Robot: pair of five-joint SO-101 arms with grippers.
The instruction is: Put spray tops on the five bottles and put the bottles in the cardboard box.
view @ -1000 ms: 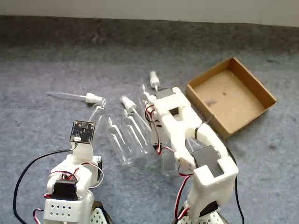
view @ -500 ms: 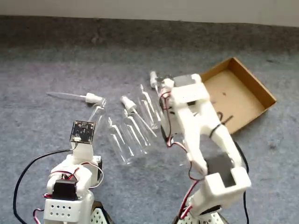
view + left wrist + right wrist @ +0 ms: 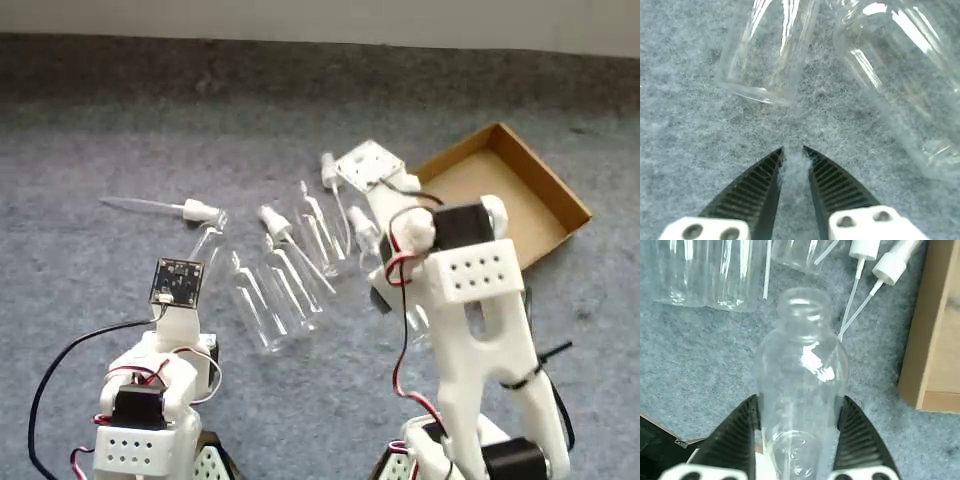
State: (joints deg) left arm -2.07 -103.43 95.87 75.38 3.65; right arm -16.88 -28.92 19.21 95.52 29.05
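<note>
The left gripper (image 3: 792, 152) hangs low over the grey surface (image 3: 90, 330). Its fingers (image 3: 757, 185) are all but together, with a thin slit between them and nothing in it. They point at the flat base of one of the other bottles (image 3: 275, 292), which lie on their sides in a loose fan just beyond it. That looks like a waiting pose, close enough to take a bottle when its turn comes.

To its right and farther out, the right gripper (image 3: 800, 400) has its fingers clamped on the lower body of a clear bottle (image 3: 800, 360), one on each side. The grip is low, so the shoulder and open neck stand clear of the fingers. I judge this is to leave the mouth free for a top to go on. The neck points away from the wrist, toward the tops.

Just past that open mouth lie two white spray tops (image 3: 863, 249), side by side, with their thin dip tubes trailing back over the surface toward the bottle. In the high view another top lies near the necks of the fanned bottles, and one lies apart to the left. No bottle looks capped yet.

Farthest out, to the right, is the box (image 3: 562, 197). It lies open side up with nothing in it, near the right arm.
</note>
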